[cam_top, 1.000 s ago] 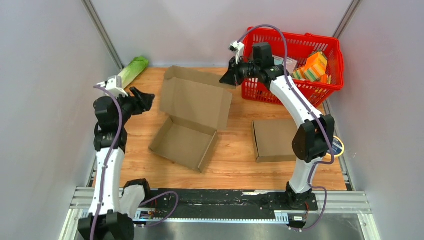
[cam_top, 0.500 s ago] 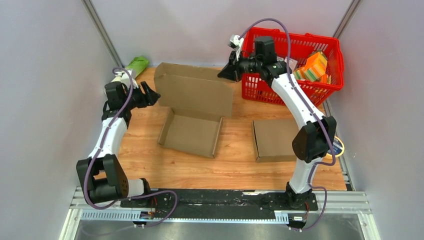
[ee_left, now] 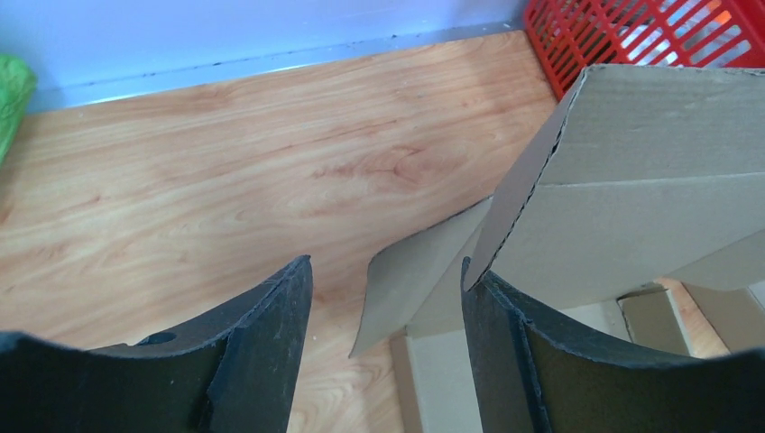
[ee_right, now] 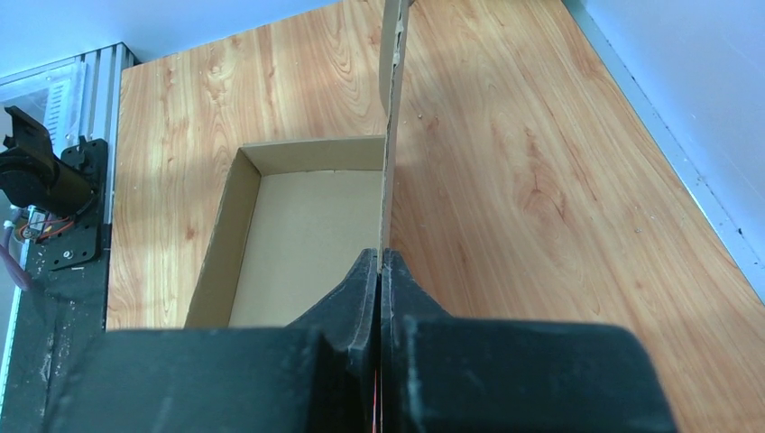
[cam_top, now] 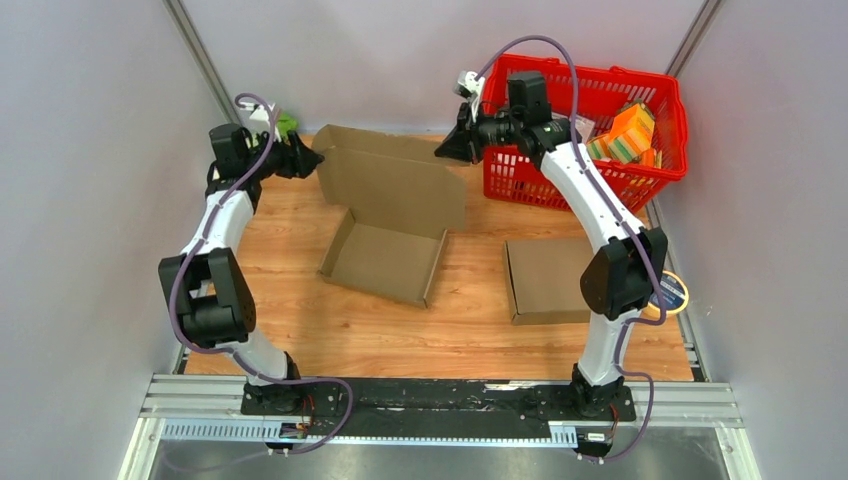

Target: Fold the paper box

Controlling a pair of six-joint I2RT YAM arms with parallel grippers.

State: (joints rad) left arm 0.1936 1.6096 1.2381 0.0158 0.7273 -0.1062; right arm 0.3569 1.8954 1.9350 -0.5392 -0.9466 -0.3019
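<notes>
The brown cardboard paper box lies open on the wooden table, its tray low and its lid raised upright behind it. My right gripper is shut on the lid's top right corner; in the right wrist view the lid's edge rises from between the pressed fingers. My left gripper is open at the lid's top left corner. In the left wrist view the lid's corner touches the right finger, and a side flap hangs in the gap.
A red basket with orange and green items stands at the back right. A folded flat cardboard box lies to the right of the open box. A green object lies at the back left corner. Grey walls close both sides.
My left arm has reached forward, bringing its open gripper to the lid's left corner. The lid has stayed raised, and the box still sits askew. My right gripper kept hold.
</notes>
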